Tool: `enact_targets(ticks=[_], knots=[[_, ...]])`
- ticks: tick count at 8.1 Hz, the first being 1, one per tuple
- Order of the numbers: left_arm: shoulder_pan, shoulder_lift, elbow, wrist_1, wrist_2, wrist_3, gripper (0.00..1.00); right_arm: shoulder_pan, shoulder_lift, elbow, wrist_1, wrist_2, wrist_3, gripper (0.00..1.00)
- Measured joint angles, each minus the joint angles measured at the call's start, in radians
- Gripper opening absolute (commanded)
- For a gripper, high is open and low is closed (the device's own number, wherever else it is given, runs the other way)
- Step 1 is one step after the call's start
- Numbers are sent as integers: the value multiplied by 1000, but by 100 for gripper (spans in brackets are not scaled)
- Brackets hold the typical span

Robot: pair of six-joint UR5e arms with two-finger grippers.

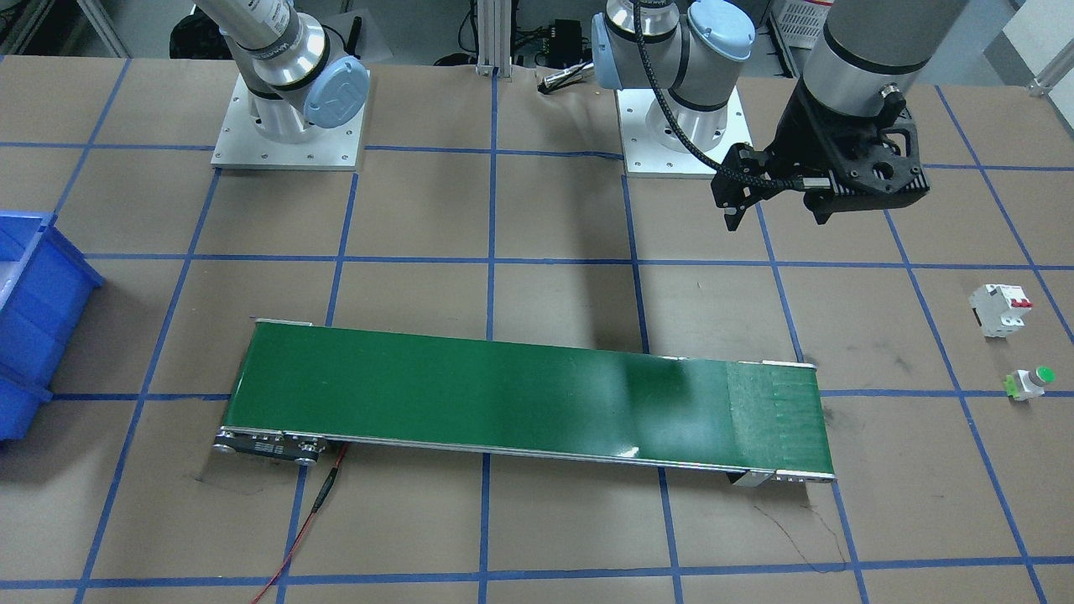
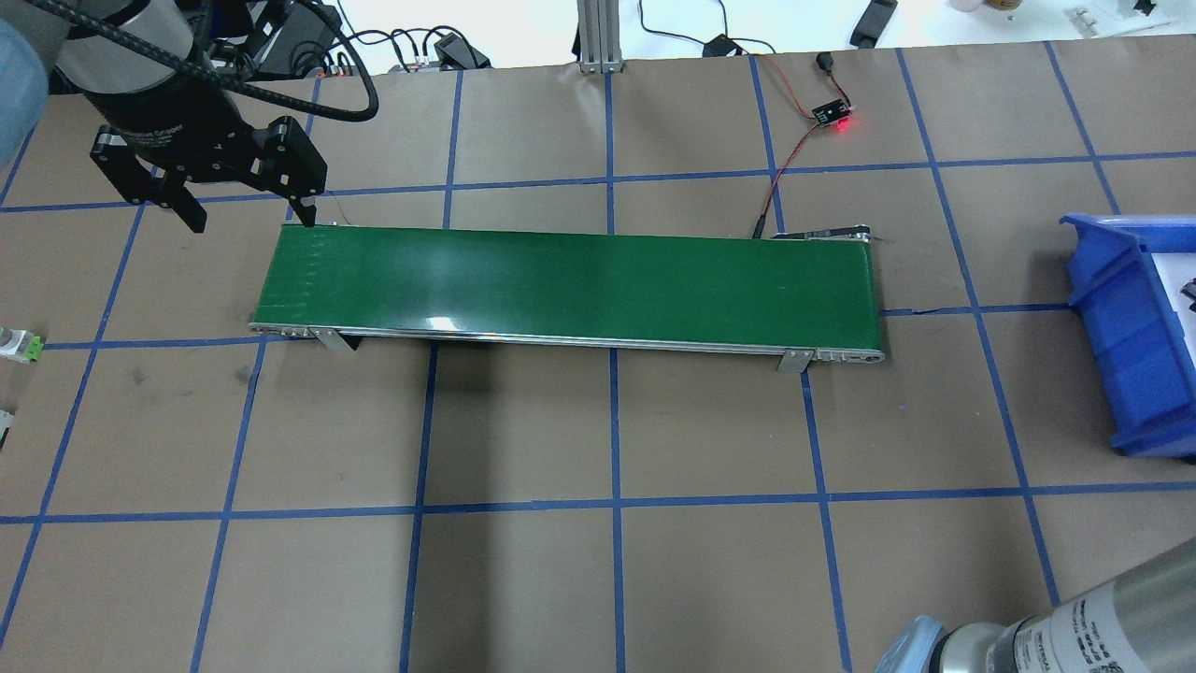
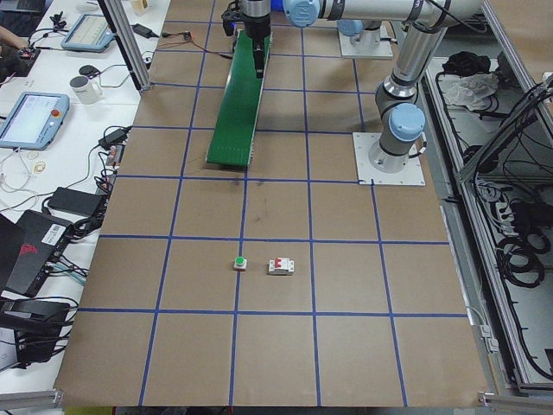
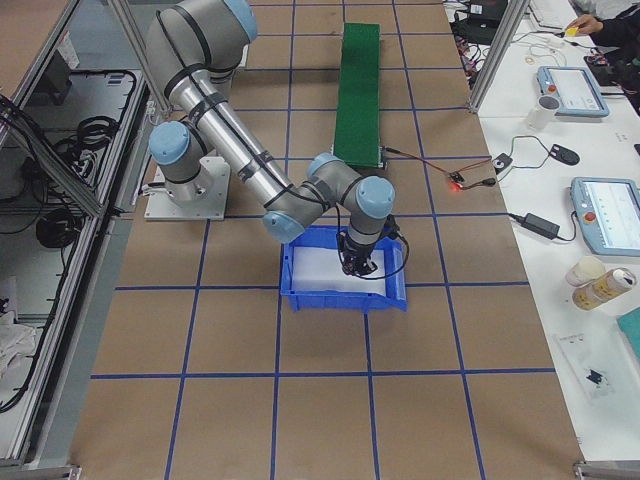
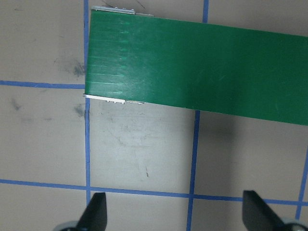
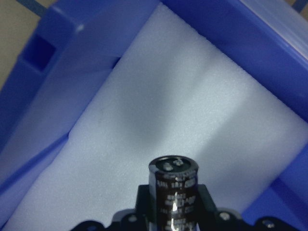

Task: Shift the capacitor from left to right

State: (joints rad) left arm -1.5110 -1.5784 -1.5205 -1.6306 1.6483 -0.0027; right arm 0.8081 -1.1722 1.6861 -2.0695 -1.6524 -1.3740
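Observation:
The capacitor, a small black cylinder with grey-white markings, stands upright between my right gripper's fingers, just above the white foam inside the blue bin. In the exterior right view the right gripper points down into the bin. My left gripper is open and empty, hovering by the left end of the green conveyor. It also shows in the front view and in the left wrist view.
A white circuit breaker with a red switch and a green-capped push button lie on the table beyond the conveyor's left end. A small board with a red light and its wire sit behind the conveyor.

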Motion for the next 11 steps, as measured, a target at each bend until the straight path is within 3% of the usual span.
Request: enact_targets(ticks=[3,5,8,11], knots=[[0,0,-1,0,-1,4,100,1,-31,11,22,1,9,100],[0,0,-2,0,0,5,100,41,-129,0,141,24,97,100],[0,0,-1,-1,1,0,100,195,-308,-47,363,41,318,100],[0,0,1,-2,2,-3,100,405,-394,-138,558,52,644,100]])
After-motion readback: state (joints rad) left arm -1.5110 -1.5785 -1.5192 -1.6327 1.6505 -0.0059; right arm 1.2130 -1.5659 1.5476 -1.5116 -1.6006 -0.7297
